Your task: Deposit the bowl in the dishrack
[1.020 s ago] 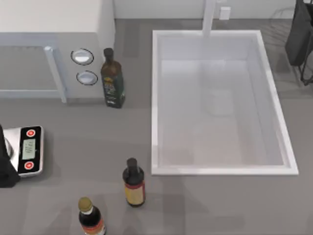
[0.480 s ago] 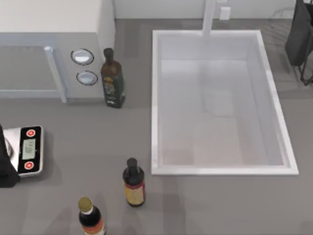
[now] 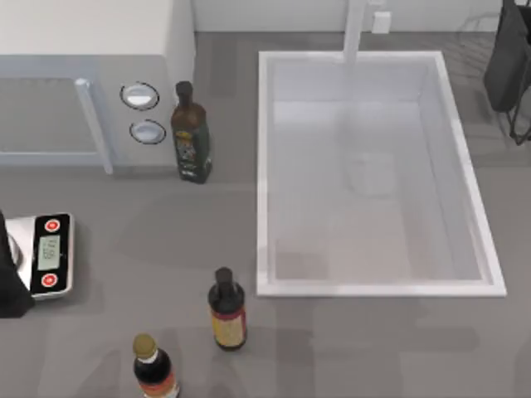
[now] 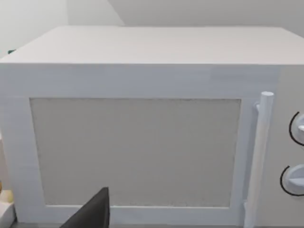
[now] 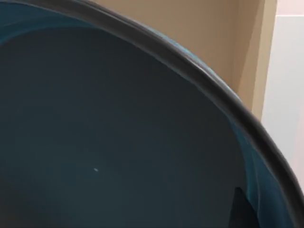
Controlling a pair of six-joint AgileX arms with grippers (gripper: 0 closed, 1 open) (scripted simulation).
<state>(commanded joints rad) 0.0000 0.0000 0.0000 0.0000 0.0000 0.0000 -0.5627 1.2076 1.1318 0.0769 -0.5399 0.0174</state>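
At the far right corner of the table, your right arm (image 3: 508, 62) hung as a dark mass over the thin wire bars of the dishrack (image 3: 521, 124), just beyond the white sink basin's (image 3: 264, 166) right wall. From that arm's wrist camera you looked straight into the bowl (image 5: 104, 133): its glossy teal inside lay very close to the lens, the dark rim swept across in an arc, and a beige wall stood behind it. A small dark sliver (image 5: 239, 209) overlapped the bowl near its rim. Whether the right gripper was clamped on the bowl or loose of it, you could not tell from these views, nor whether the bowl rested on the rack's bars.

Your left arm (image 3: 8, 274) sat parked at the table's left edge, just beside the small kitchen scale (image 3: 48, 253). Its wrist camera faced the white microwave (image 4: 142, 142), with the door handle (image 4: 259, 156) upright beside the two dials (image 4: 295, 178). A dark part of the left gripper (image 4: 92, 213) showed at the frame's edge; its state could not be told either.

A tall dark bottle (image 3: 190, 133) stood just beside the microwave's dials, and two smaller bottles (image 3: 226, 308) (image 3: 153, 366) stood near the table's front, left of the basin. The faucet (image 3: 355, 29) rose at the basin's far side.
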